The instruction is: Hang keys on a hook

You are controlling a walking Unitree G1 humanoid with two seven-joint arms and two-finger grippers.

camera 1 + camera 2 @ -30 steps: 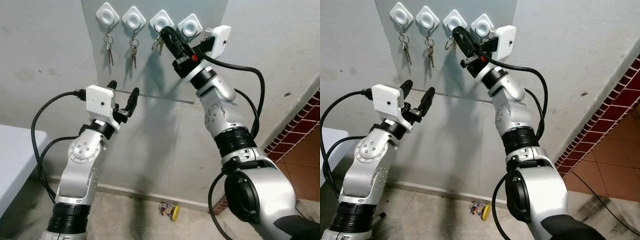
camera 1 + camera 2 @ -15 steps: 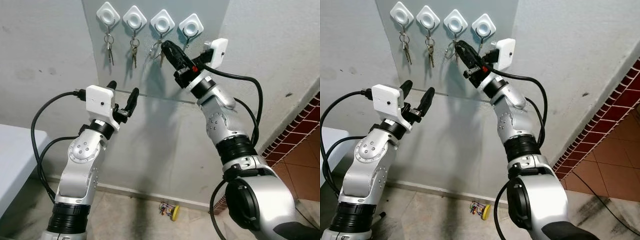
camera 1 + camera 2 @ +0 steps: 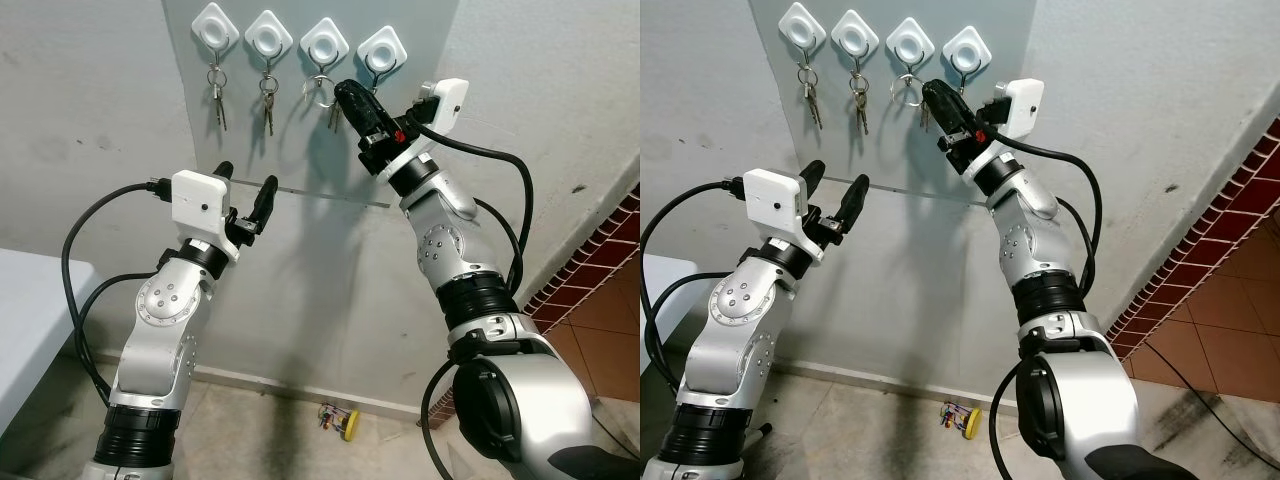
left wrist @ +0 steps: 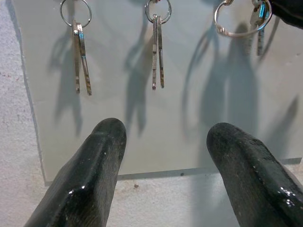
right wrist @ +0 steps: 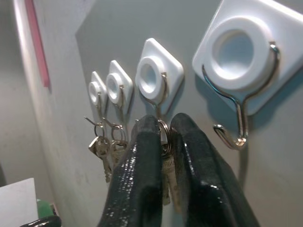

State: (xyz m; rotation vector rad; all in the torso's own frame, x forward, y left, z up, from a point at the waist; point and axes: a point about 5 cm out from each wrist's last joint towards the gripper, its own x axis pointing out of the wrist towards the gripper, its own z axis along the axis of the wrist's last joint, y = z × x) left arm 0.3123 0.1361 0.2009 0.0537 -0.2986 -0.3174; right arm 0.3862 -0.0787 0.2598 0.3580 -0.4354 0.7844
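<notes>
Four white diamond-shaped hooks (image 3: 267, 37) in a row on a grey wall panel (image 3: 300, 150). Three sets of keys in all: two small silver sets hanging free on the first hook (image 3: 215, 28) and second hook, plus the task keys (image 3: 331, 108) at the third hook (image 3: 324, 43). Fourth hook (image 3: 381, 49) bare, wire hook showing.

Task keys: large silver ring (image 3: 319, 90) looped at the third hook's wire, a couple of silver keys dangling just below, partly hidden by black fingers. Ring seated on the wire or just against it: cannot tell.

Right gripper (image 3: 345, 95) raised to the panel just below the third and fourth hooks, fingers nearly closed, pinching the keys between the tips; wrist view shows the key blades wedged in the narrow gap (image 5: 166, 163).

Left gripper (image 3: 246, 190) held lower, well apart from the hooks, near the panel's bottom edge, fingers (image 4: 94, 175) spread wide, holding nothing.

One small yellow object (image 3: 340, 421) on the floor by the wall base. White tabletop (image 3: 25, 310) edge at far left. Red brick (image 3: 600, 260) at far right.
</notes>
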